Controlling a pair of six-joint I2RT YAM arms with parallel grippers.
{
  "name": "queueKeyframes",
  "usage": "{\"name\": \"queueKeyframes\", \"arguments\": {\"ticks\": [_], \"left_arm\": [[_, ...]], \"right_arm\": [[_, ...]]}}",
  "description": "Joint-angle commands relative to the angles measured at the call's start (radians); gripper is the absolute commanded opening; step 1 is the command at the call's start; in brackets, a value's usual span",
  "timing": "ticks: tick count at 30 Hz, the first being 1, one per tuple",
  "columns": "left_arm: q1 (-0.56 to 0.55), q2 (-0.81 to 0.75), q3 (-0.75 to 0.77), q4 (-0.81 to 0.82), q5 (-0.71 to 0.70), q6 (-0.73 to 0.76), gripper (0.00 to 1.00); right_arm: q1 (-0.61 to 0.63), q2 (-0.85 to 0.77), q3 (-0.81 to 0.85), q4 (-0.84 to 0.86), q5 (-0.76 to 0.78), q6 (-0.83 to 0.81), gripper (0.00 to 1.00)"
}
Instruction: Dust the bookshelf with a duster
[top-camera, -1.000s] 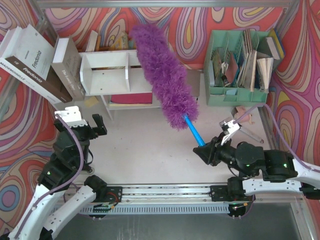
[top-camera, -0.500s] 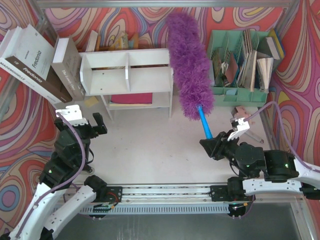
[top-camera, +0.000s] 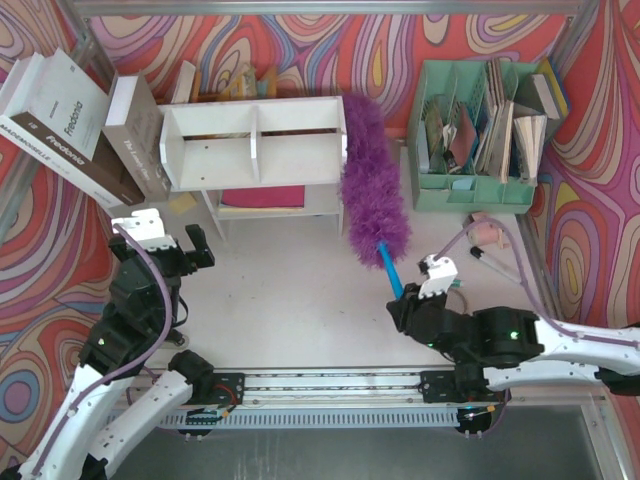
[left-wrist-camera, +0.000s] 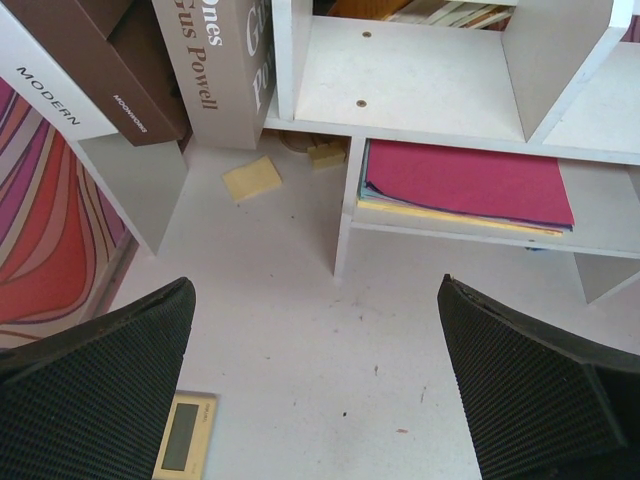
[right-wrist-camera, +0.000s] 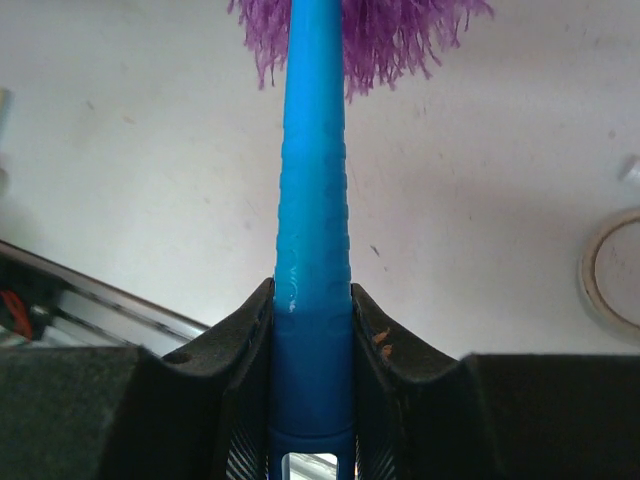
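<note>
Dusting is the step: the right end effector (top-camera: 398, 300) holds the fluffy purple duster with blue plastic handle (top-camera: 372, 190) against the small white wooden bookshelf (top-camera: 290, 155) ahead. Next, I think, sweep leftwards.

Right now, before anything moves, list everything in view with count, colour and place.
Small white wooden two-tier bookshelf: one, white, far left-centre of the table.
Long fluffy purple duster with a thin blue plastic handle: one, purple and blue, head alongside the bookshelf's right end.
Mint-green slotted file organizer: one, green, far right, holding papers.
Large leaning books: at least three, white, brown and grey, left of the bookshelf.
Flat red folder: one, red, bookshelf's lower tier.
Square yellow sticky note: one, yellow, on the table by the books.
Pale ring, perhaps tape: one, off-white, right of the handle.
Left gripper: one, black, open, empty, near left.
Right gripper: one, black, shut on the duster's handle.
</note>
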Motion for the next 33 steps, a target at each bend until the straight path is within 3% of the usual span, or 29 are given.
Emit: {"name": "queueKeyframes", "arguments": {"ticks": [1,11,25,33], "left_arm": [[0.007,0.001,-0.016,0.018,-0.005,0.000,0.99],[0.008,-0.003,-0.015,0.017,-0.005,-0.001,0.98],[0.009,0.008,-0.003,-0.004,-0.008,-0.028,0.98],[0.009,0.037,0.023,-0.012,0.003,-0.008,0.99]], "right_arm": [[0.000,0.011,-0.075,0.076,-0.049,0.024,0.00],[-0.002,0.058,-0.180,0.075,-0.107,0.106,0.00],[-0.001,0.083,0.062,0.098,-0.013,-0.094,0.00],[-0.001,0.074,-0.046,0.065,-0.024,0.007,0.00]]}}
